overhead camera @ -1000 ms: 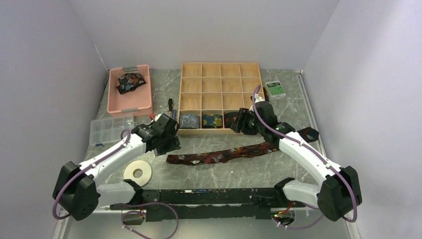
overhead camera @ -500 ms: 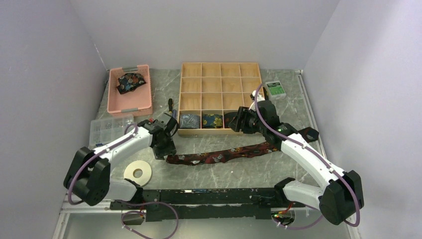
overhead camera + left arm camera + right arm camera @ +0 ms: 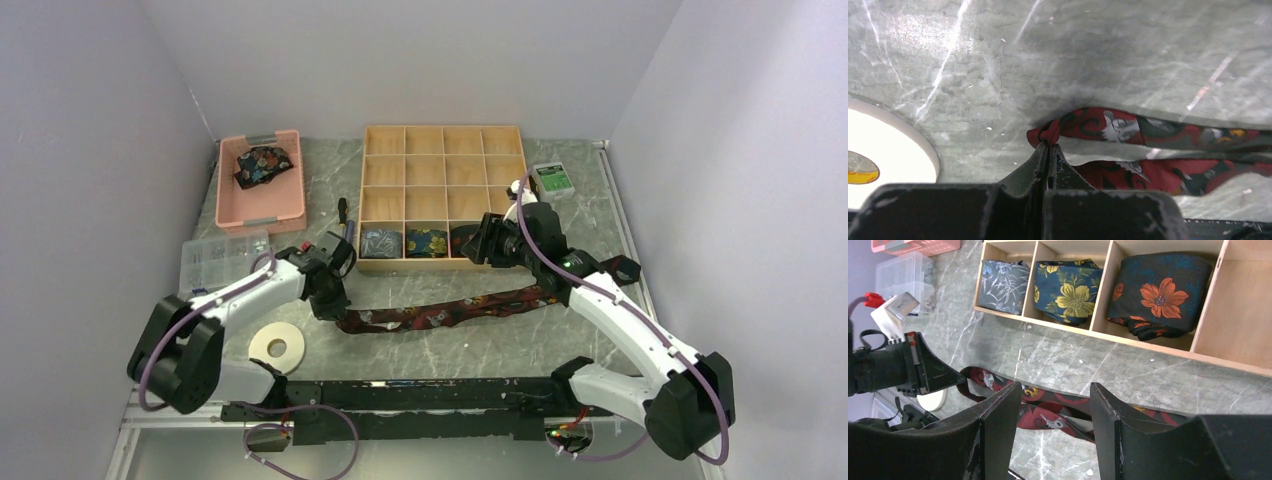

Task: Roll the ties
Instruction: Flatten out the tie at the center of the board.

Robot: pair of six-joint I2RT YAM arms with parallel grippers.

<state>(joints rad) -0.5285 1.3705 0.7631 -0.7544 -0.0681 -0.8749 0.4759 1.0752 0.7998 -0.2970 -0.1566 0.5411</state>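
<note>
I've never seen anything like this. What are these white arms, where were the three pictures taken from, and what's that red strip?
These are two white robot arms bolted to a grey table. One picture looks down from above; the other two come from a camera on each wrist, showing its black fingers up close. On the table lies a long red patterned tie. The left gripper is shut, pinching that tie's end. The right gripper hangs open, holding nothing. Behind is a wooden divided box with three rolled ties in its front row. There is also a pink basket holding a bundled tie, a tape roll and a clear plastic case.
</note>
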